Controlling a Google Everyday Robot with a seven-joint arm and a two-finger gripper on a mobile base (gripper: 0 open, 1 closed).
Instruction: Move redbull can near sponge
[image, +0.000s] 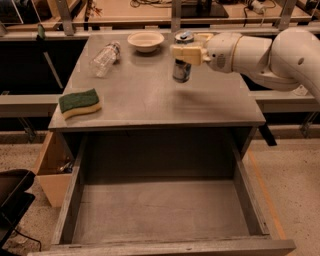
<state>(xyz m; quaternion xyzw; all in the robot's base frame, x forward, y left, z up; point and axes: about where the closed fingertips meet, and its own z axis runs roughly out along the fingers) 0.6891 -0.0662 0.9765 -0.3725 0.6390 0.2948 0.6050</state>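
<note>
your gripper (186, 53) is up at the far side of the table (150, 107), and it is pinching the redbull can (181, 71) around its upper part. the can stands upright in the grip. it looks lifted a little off the table top, because a dark shadow lies below it and a bit to the right. so the grab part looks done. the moving part is not done yet. the sponge (80, 102) is well apart from your gripper, far off to its left and much closer to the front edge of the table. a white bowl (145, 41) sits near the gripper on its left. a clear bottle (104, 59) lies on its side farther left. i think you need to carry the can left and forward, then set it down beside the sponge and let go.
</note>
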